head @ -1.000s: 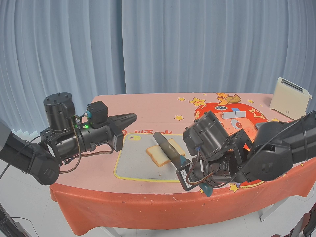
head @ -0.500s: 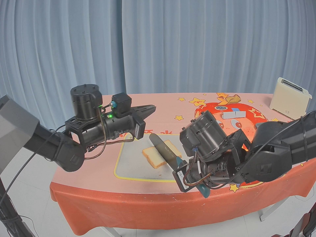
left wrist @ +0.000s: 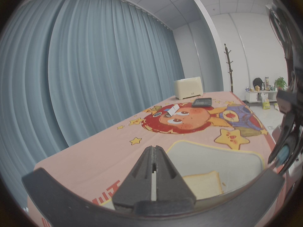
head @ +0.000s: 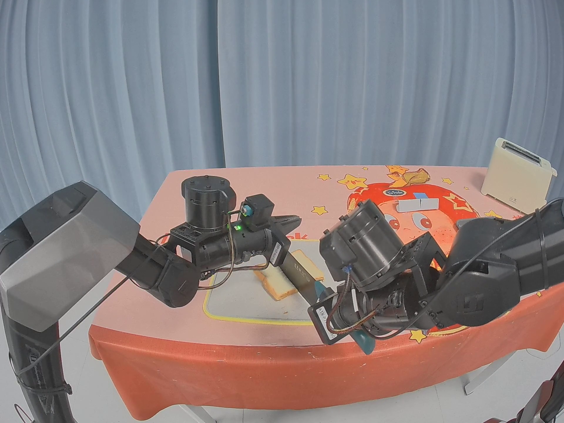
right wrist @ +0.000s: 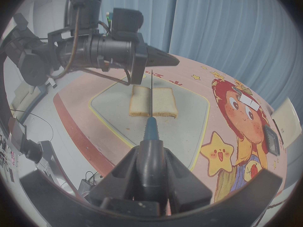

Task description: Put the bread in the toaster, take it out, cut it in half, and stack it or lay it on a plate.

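Swinging in, the closed, empty left gripper [head: 296, 220] now hides part of the bread [right wrist: 163, 101]; right gripper [right wrist: 151, 147] clamps the knife [head: 301, 276].

Left gripper [left wrist: 153, 153], fingers together, lies level; right gripper [right wrist: 151, 150], clamped on the knife [right wrist: 151, 130], seems tilted down

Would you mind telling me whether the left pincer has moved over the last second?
Yes: the left pincer travelled rightward along the cutting board's far edge, ending near the bread.

You see the bread [head: 277, 283], a pale square slice, flat at lower centre, the knife [head: 301, 274] on edge across its middle; cream toaster [head: 517, 176] upright at right edge
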Robot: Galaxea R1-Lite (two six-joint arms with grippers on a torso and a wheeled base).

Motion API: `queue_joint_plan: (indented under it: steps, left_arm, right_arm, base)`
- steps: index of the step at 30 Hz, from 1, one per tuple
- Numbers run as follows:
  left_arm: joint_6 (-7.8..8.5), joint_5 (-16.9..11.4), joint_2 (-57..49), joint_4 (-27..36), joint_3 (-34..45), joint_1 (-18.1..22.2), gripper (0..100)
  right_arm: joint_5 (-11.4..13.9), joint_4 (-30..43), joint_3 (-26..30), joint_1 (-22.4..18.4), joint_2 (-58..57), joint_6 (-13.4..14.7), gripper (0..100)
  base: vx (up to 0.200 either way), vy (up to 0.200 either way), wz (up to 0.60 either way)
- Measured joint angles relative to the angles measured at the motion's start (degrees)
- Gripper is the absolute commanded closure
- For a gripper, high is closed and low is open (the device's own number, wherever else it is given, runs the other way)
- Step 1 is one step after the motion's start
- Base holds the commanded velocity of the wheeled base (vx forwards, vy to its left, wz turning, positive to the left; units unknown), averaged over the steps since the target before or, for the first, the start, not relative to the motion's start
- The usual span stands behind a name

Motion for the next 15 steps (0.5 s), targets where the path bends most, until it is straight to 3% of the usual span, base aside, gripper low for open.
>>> queue_joint_plan:
  steps: [3,15]
  left_arm:
    - [1.23,0.00,0.80,-0.10,0.59,0.04,100]
    - [1.41,0.06,2.02,-0.38,0.59,0.22,100]
  right_arm:
    - [-0.27,0.05,0.04,-0.02,0.00,0.00,100]
    - [-0.54,0.05,-0.38,-0.28,-0.16,-0.02,100]
  base:
    - [0.000,0.000,0.00]
    - [0.000,0.000,0.00]
